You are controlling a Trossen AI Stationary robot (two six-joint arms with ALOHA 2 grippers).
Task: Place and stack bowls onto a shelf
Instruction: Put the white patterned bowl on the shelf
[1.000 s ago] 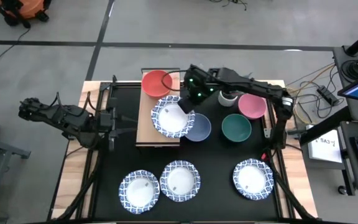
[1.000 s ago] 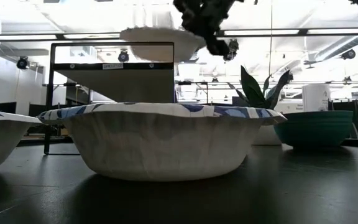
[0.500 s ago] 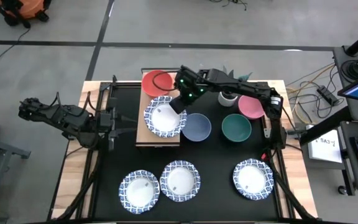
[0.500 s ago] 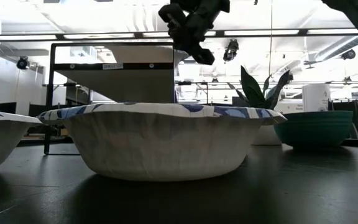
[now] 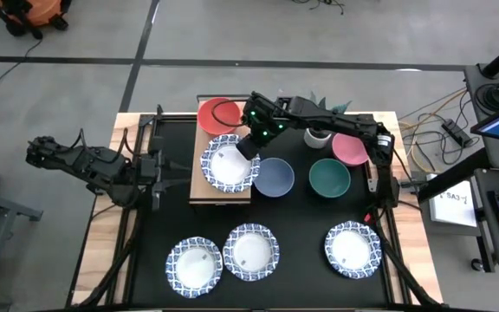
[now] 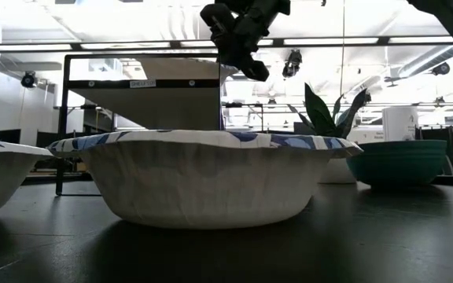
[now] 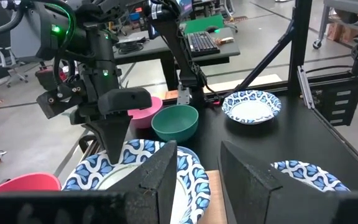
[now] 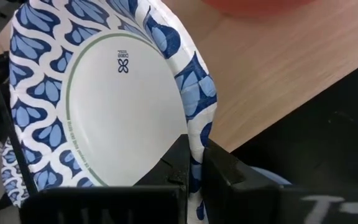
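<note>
Where the high view looks down: right gripper [image 5: 247, 147] pinching the rim of a dish [image 5: 229, 163] over the shelf [image 5: 208, 178], beside the red bowl [image 5: 216, 113]; left gripper [image 5: 159, 168] parked at the shelf's left edge. Low view: right gripper [image 6: 237, 47] raised behind a near dish [image 6: 203, 174]. Left wrist: fingers [image 7: 160, 180] slightly apart, empty. Right wrist: fingers [image 8: 178, 163] clamped on the dish's rim [image 8: 199, 112].

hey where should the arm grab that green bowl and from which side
Grip the green bowl by its rim, coming straight down from above: it sits upright and open, so one finger can go inside and one outside. I'd take the rim's front edge, which faces bare table; the blue bowl and pink bowl crowd other sides.
</note>
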